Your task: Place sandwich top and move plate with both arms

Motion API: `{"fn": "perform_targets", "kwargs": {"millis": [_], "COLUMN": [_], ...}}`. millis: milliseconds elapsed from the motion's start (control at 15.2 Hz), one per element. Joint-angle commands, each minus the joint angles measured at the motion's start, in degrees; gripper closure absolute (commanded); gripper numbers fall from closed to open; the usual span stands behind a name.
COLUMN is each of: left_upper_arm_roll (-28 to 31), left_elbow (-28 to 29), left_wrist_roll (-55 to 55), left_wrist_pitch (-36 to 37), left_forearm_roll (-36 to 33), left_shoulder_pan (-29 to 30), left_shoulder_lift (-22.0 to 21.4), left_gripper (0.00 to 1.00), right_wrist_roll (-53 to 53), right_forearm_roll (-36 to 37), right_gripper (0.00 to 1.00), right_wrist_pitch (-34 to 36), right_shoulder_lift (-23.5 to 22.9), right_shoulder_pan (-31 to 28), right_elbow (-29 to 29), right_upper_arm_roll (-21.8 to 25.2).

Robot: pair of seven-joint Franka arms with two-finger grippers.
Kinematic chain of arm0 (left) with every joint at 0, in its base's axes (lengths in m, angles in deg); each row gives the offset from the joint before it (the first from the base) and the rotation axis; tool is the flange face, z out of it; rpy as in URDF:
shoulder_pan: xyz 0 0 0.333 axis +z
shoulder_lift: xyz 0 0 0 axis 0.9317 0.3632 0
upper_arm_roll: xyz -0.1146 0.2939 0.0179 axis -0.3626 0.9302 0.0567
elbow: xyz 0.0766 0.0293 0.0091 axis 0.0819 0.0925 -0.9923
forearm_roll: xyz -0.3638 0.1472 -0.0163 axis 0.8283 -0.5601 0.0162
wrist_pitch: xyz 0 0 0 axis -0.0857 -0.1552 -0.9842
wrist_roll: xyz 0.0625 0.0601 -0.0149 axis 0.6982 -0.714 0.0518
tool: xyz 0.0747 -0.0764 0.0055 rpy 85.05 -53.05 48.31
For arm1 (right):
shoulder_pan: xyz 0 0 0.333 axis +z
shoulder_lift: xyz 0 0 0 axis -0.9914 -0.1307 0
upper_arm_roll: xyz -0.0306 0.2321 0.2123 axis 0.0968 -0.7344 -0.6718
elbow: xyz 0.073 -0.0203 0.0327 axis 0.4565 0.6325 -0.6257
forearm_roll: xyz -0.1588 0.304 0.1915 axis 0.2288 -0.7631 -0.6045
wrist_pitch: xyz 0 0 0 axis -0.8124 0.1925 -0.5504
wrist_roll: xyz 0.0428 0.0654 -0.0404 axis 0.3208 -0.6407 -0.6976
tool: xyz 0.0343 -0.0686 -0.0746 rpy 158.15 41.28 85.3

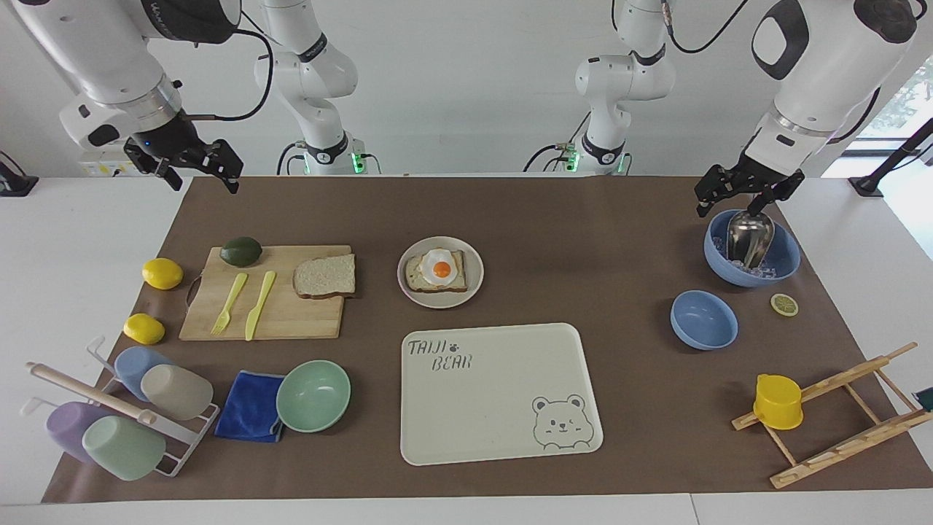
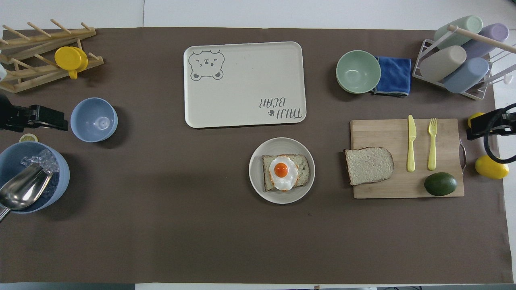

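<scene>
The plain brown-crusted bread slice (image 1: 325,275) lies on the wooden cutting board (image 1: 291,321), at nine o'clock of the round beige plate (image 1: 474,288) in the facing view. The left gripper (image 1: 740,198) and right gripper (image 1: 195,173) both hang raised, jaws apart.

sandwich top (image 1: 325,275) flat on board, plate (image 1: 472,288) beside

Facing view looks toward the robots, overhead steeply down — both seemingly distant, sharing the table (image 1: 656,219)

White wall (image 1: 466,87), white table (image 1: 73,240) under brown mat (image 1: 583,219), perhaps a daylit window (image 1: 900,102) at one edge
</scene>
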Motion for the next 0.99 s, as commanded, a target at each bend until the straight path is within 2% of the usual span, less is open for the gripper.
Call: {"fn": "perform_targets", "kwargs": {"millis": [0, 395, 461, 593, 725, 922], "left_upper_arm_roll": [-0.3, -0.3, -0.3, -0.3, -0.3, -0.3], "left_elbow": [0.5, 0.4, 0.5, 0.5, 0.5, 0.5], "left_wrist_roll": [0.7, 0.7, 0.7, 0.7, 0.7, 0.7], "left_wrist_pitch": [0.6, 0.6, 0.6, 0.6, 0.6, 0.6], "left_forearm_roll": [-0.7, -0.7, -0.7, -0.7, -0.7, -0.7], "left_shoulder_pan": [0.5, 0.5, 0.5, 0.5, 0.5, 0.5], "left_shoulder_lift": [-0.8, -0.8, -0.8, -0.8, -0.8, -0.8], "left_gripper": [0.0, 0.0, 0.0, 0.0, 0.0, 0.0], "right_wrist_roll": [-1.1, -2.0, -3.1, -2.5, 0.7, 9.2], "right_forearm_roll": [-1.2, -0.4, 0.5, 7.4, 12.7, 21.1], "right_gripper": [0.0, 0.0, 0.0, 0.0, 0.0, 0.0], "right_wrist_pitch": [0.6, 0.6, -1.9, -3.5, -2.9, -2.4], "right_shoulder_lift": [-0.7, 0.1, 0.2, -0.2, -3.1, -10.4], "right_shoulder_pan": [-0.3, 0.2, 1.9, 6.9, 11.1, 19.5], "right_elbow": [-1.1, 0.6, 0.8, 2.0, 1.9, 0.9], "right_upper_arm_roll": [-0.1, -0.5, -0.5, -0.5, -0.5, -0.7]}}
